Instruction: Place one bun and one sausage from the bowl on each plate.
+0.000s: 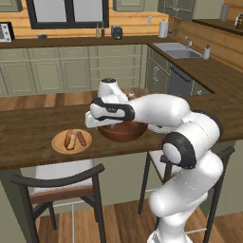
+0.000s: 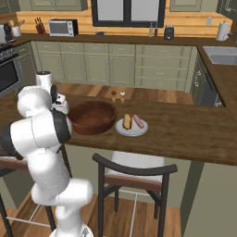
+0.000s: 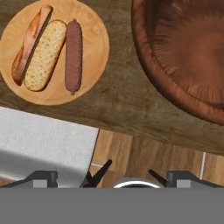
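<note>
bun (image 3: 39,54), sausage (image 3: 73,56) (side by side), tan plate (image 3: 94,61)

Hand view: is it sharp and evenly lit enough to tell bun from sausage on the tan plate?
Hand view: crisp, evenly lit, no glare; the split golden-tan bun and the slim reddish-brown sausage read clearly on the round tan wooden plate. Left base view: coarser, the same pair small but distinguishable. Right base view: soft; the dark wooden bowl's interior is shaded.

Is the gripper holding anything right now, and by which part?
Nothing is held. The gripper is open, with only floor between its fingertips, beside the light tan wooden plate.
</note>
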